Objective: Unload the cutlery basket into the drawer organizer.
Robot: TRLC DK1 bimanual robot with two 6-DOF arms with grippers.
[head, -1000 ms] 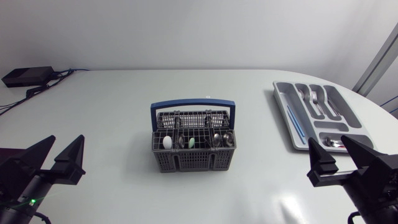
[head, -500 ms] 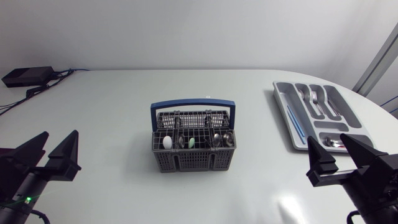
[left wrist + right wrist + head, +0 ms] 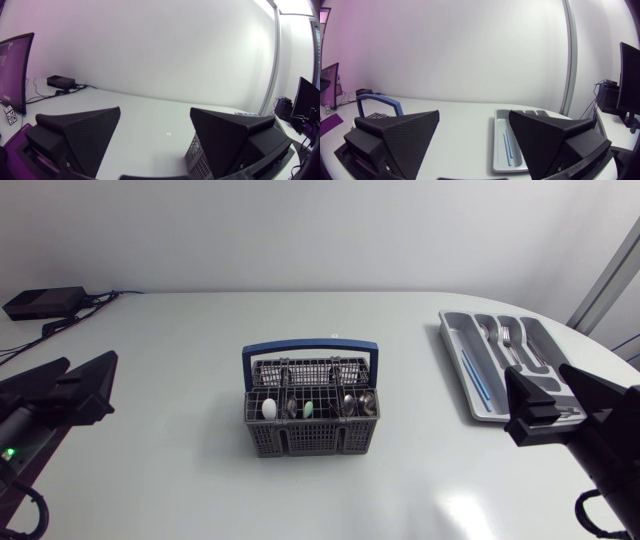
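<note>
White tabletop (image 3: 180, 340) beneath all. Left gripper (image 3: 155, 110) and right gripper (image 3: 474, 113) raised at opposite edges, fingers spread wide, holding nothing. Grey cutlery basket (image 3: 310, 442) mid-tabletop, blue handle (image 3: 310, 346) upright, spoons (image 3: 350, 402) inside. Drawer organizer (image 3: 455, 350) just ahead of right gripper, forks (image 3: 505, 337) within.

The white table (image 3: 190, 340) carries three things. A grey basket (image 3: 311, 420) with a blue handle stands between the left claw (image 3: 62, 385) and the right claw (image 3: 560, 405), well apart from both. A grey organizer (image 3: 458, 365) lies just ahead of the right claw, which hides its near end from above. A black box (image 3: 45, 302) sits far ahead of the left claw, near the table's far edge.
</note>
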